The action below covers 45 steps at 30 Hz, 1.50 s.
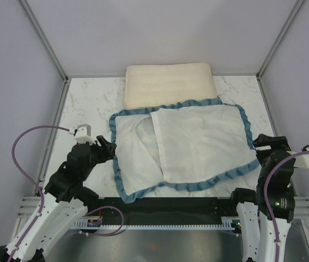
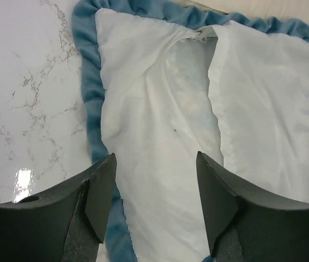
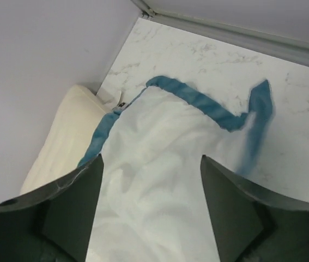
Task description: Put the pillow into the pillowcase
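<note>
the pillowcase is laid flat in the middle of the marble table, white outer side with the opening slit facing up, with a blue ruffled edge all round. the pillow is laid behind it at the far edge of the table, touched by the ruffle along its near side. the left gripper is positioned over the pillowcase's left edge, jaws spread wide, nothing gripped. the right gripper is positioned at the right edge, jaws likewise spread wide and empty.

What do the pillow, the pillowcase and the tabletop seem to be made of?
Pillow: cream padded fabric, matte, faint quilted lines. Pillowcase: thin white cloth, creased, blue ruffled trim. Tabletop: glossy marble-look surface, grey veins and glare; stone or laminate, cannot tell.
</note>
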Each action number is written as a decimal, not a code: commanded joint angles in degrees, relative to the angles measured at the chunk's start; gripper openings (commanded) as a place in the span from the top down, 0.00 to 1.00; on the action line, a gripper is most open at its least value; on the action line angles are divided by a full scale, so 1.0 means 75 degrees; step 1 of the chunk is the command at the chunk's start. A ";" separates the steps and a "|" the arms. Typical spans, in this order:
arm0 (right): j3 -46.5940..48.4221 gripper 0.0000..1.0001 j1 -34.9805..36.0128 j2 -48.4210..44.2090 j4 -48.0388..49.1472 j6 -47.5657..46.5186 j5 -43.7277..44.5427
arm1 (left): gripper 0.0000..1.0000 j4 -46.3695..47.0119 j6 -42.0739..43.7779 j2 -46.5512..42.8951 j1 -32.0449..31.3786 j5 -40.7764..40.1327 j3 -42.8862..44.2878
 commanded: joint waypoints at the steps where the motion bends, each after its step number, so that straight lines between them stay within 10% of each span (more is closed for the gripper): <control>1: 0.0057 0.17 -0.0017 -0.0887 -0.0437 -0.0059 0.1163 | 0.32 0.0167 -0.0429 -0.0392 0.0024 -0.0162 -0.0012; 7: 0.0525 0.13 -0.0017 -0.0927 -0.0367 -0.0386 0.1376 | 0.23 0.0191 -0.0441 0.0472 0.0024 -0.0361 0.0140; 14: -0.0036 0.13 -0.0017 0.1205 0.1846 -0.1605 -0.2560 | 0.01 0.0846 -0.0418 0.2042 0.0036 -0.0735 0.0489; 45: 0.3888 0.02 0.0956 0.9890 0.5387 -0.2461 -0.3266 | 0.04 0.1094 -0.0078 1.3348 0.2204 0.1723 0.9980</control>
